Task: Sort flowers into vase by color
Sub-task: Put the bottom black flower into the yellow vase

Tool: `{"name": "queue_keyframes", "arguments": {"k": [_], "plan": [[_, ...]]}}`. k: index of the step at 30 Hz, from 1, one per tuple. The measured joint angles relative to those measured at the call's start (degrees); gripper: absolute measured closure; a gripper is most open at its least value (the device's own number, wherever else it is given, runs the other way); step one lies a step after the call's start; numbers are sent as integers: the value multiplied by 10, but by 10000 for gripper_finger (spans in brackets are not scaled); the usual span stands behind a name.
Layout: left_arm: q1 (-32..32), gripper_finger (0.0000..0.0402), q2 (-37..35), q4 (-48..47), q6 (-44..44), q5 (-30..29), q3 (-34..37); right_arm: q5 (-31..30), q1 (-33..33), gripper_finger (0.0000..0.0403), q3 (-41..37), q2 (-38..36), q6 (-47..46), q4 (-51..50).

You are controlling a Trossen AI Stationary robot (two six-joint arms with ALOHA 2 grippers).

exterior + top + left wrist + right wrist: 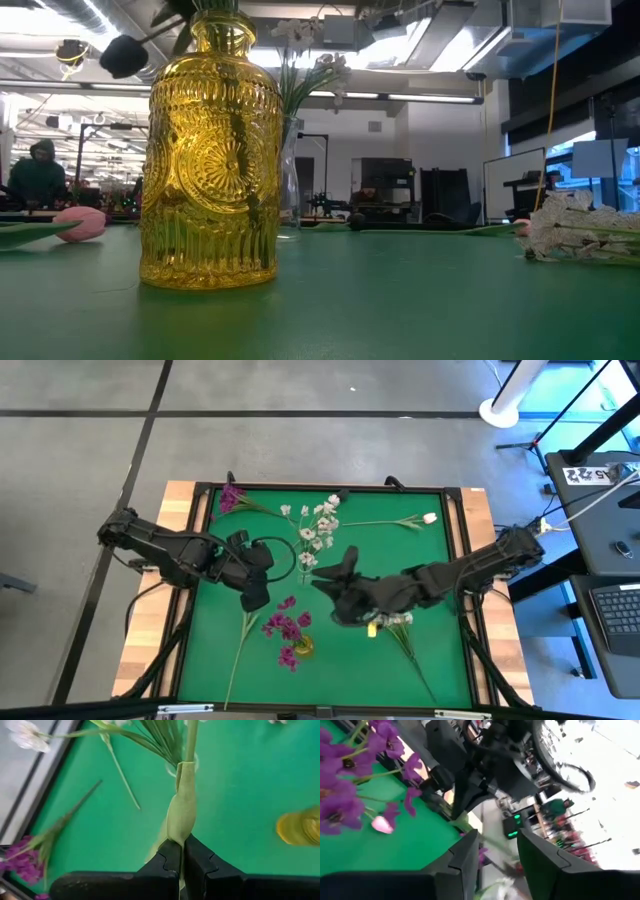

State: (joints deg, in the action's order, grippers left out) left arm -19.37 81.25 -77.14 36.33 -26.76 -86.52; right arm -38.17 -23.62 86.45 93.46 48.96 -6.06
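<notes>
1. Low view: the yellow glass vase (208, 160) stood closest, upright on the green mat (400, 300), with green stems rising from its neck. A white blossom spray (580, 228) lay on the mat far to one side, and a pink bud (80, 223) lay at the opposite edge. A person in a hood (38, 172) sat in the room beyond.

2. Left wrist view: my left gripper (181, 854) was pressed together on a pale green stalk (182, 807), pinching its lower end. The yellow vase showed blurred off to one side, and a purple cluster (22, 862) lay near the mat's border.

3. Right wrist view: my right gripper (495, 852) had its fingers spread apart, nothing gripped between them. Purple blossoms (350, 780) hung close by, and a pink bud lay on the mat.

4. High view: my left gripper (255, 585) sat left of centre, my right gripper (340, 585) at the middle. White blossoms (318, 525), a tulip stem (405, 520) and a purple stem (232, 497) lay along the far side; more purple flowers (285, 628) stood in the yellow vase.
</notes>
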Motion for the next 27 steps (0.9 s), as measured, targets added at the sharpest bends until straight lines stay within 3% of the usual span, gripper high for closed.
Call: {"name": "queue_keyframes", "arguments": {"k": [4,11,27], "plan": [[-10,401,0,0,4,9,0,-6,-5,267,55,62,53,0],[-29,401,0,3,6,17,0,-94,6,267,84,133,131,-17],[-46,401,0,26,6,39,0,-138,19,267,85,136,175,0]]}}
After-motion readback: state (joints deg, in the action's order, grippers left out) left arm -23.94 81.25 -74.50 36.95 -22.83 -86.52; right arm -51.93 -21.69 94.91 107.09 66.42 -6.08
